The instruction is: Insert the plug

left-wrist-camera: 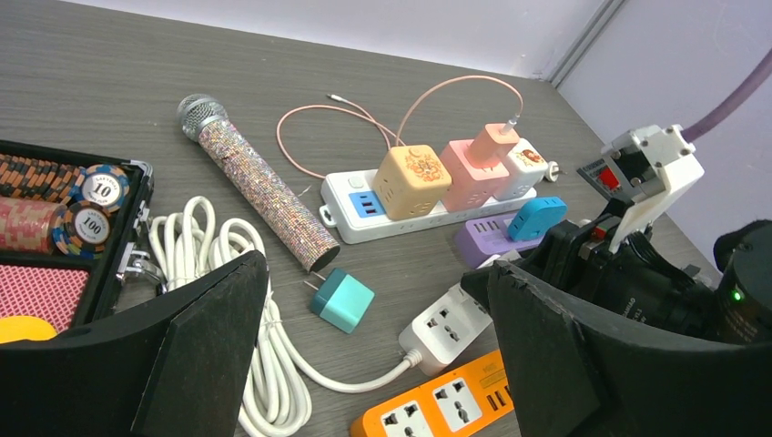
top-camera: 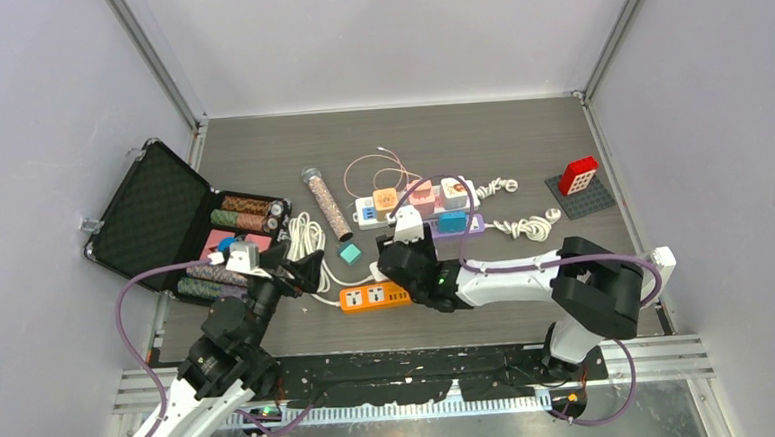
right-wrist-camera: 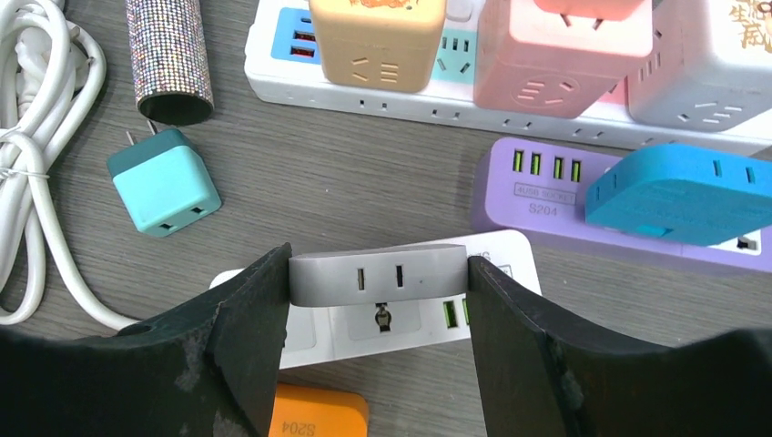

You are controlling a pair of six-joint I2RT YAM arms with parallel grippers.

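Observation:
My right gripper (right-wrist-camera: 378, 278) is shut on a grey plug adapter (right-wrist-camera: 378, 273) and holds it on or just above a small white power strip (right-wrist-camera: 360, 323); I cannot tell whether it touches. In the top view the right gripper (top-camera: 397, 250) is over that strip (top-camera: 379, 270). The left wrist view shows the white strip (left-wrist-camera: 452, 326) with its white cable. My left gripper (left-wrist-camera: 364, 355) is open and empty, hovering near the coiled cable; in the top view it (top-camera: 309, 270) is left of the strip. A teal plug (right-wrist-camera: 164, 182) lies loose on the table.
An orange power strip (top-camera: 375, 296) lies in front of the white one. A long white strip with cube adapters (top-camera: 414, 197) and a purple strip with a blue plug (top-camera: 456, 222) lie behind. A glittery microphone (top-camera: 325, 202), a coiled white cable (top-camera: 306, 235) and an open chip case (top-camera: 178, 219) are at left.

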